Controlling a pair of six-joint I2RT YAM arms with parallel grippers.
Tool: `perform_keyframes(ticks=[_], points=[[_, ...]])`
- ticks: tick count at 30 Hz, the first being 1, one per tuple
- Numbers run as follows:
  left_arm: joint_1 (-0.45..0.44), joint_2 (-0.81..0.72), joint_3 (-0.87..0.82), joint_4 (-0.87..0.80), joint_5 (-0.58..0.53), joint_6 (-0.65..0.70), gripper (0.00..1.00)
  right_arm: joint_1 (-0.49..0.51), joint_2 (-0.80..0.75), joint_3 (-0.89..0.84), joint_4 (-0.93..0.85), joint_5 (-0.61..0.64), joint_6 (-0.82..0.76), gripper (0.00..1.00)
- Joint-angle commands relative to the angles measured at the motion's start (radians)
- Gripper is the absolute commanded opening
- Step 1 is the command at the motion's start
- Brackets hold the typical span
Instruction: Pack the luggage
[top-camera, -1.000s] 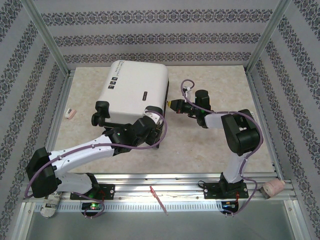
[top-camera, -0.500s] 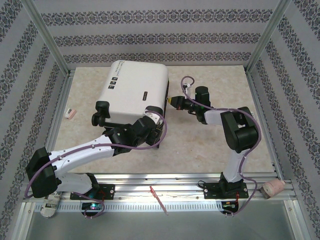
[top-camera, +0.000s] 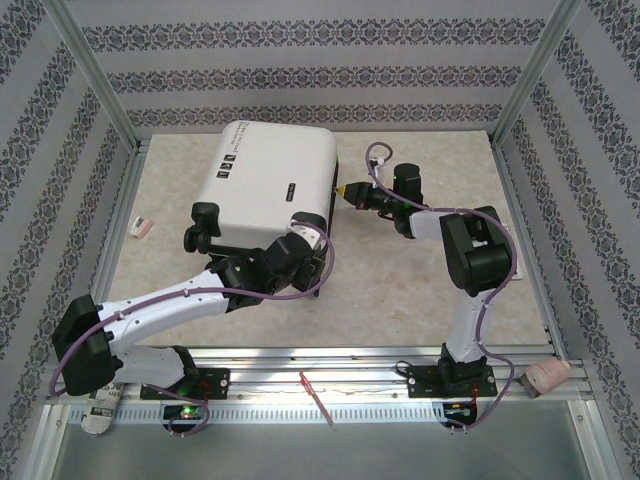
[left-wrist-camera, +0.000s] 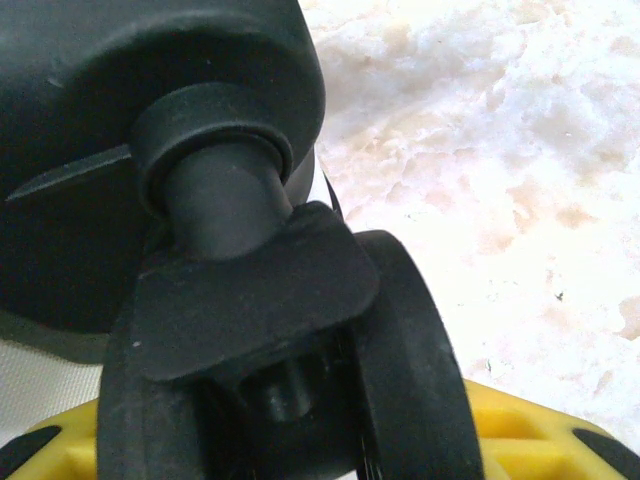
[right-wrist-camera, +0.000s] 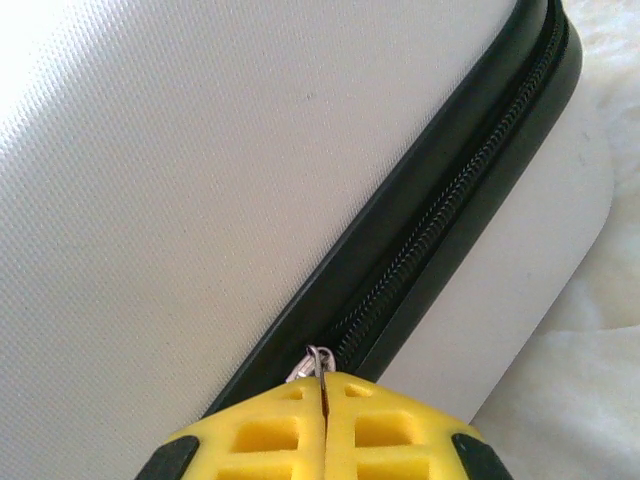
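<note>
Since 1 second ago the right gripper (top-camera: 346, 190) has slid farther along the right edge of the luggage (top-camera: 265, 175). Nearest, the left gripper (top-camera: 310, 240) has its jaws clasping a black wheel (left-wrist-camera: 400, 350) at the near-right corner. Beyond, the right jaws pinch the zip pull (right-wrist-camera: 318, 362). Luggage lies closed on the far-left desk (top-camera: 400, 290).

Bright overall — glare washes out the luggage (right-wrist-camera: 150, 200) top-left, nearest parts softly blurred.

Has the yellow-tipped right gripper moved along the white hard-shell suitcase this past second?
Yes. The right gripper, shut on the small metal zipper pull, has slid along the suitcase's right edge, away from the arm bases.
</note>
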Motion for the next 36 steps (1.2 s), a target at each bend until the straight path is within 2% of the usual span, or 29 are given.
perform_keyframes(ticks=[1,10,24,26,29,31,33,36], points=[[-0.118,-0.028,0.053,0.102,0.237,0.145,0.17,-0.059,0.038,0.073,0.043,0.174,-0.033,0.00],[-0.127,-0.014,0.069,0.088,0.248,0.155,0.14,-0.072,0.072,0.129,0.031,0.187,-0.040,0.00],[-0.134,-0.033,0.064,0.060,0.266,0.169,0.13,-0.103,0.123,0.281,-0.159,0.306,-0.133,0.00],[-0.134,-0.048,0.045,0.062,0.231,0.165,0.17,-0.115,0.115,0.265,-0.148,0.301,-0.123,0.00],[-0.131,-0.072,0.011,0.071,0.152,0.151,0.31,-0.125,0.092,0.223,-0.137,0.295,-0.123,0.00],[-0.127,-0.090,-0.021,0.080,0.101,0.141,0.47,-0.129,0.067,0.174,-0.120,0.288,-0.117,0.00],[-0.115,-0.108,-0.053,0.095,0.071,0.129,0.56,-0.130,0.036,0.120,-0.101,0.293,-0.110,0.00],[-0.085,-0.137,-0.102,0.121,0.037,0.098,0.61,-0.132,-0.011,0.034,-0.062,0.294,-0.096,0.00]])
